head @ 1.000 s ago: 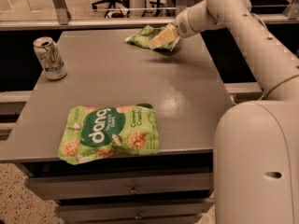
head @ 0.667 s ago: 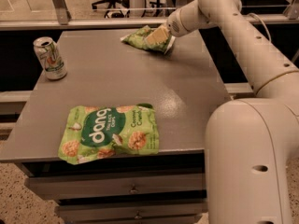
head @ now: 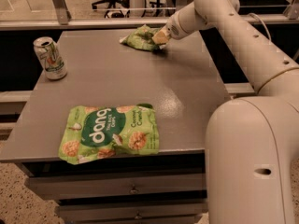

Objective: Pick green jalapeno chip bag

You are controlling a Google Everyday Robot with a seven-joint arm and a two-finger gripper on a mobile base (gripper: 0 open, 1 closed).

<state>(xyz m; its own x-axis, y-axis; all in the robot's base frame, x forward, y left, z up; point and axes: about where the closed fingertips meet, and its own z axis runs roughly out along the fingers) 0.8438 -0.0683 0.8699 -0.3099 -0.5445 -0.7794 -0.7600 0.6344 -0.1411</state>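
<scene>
The green jalapeno chip bag (head: 139,37) is small, wrinkly and mottled green, and lies at the far end of the grey table (head: 140,78), near the back edge. My gripper (head: 161,37) reaches in from the right and is down at the bag's right edge, touching it. The white arm (head: 219,13) stretches from the lower right across the table's right side to it. The bag's right end is hidden behind the gripper.
A larger lime-green "dang" bag (head: 110,133) lies flat at the table's front left edge. A drink can (head: 50,58) stands upright at the left edge. Drawers (head: 133,190) sit under the table front. A rail (head: 93,23) runs behind the table.
The gripper and the small green bag have both shifted a little to the left along the back of the table. The dang bag and the can have not moved.
</scene>
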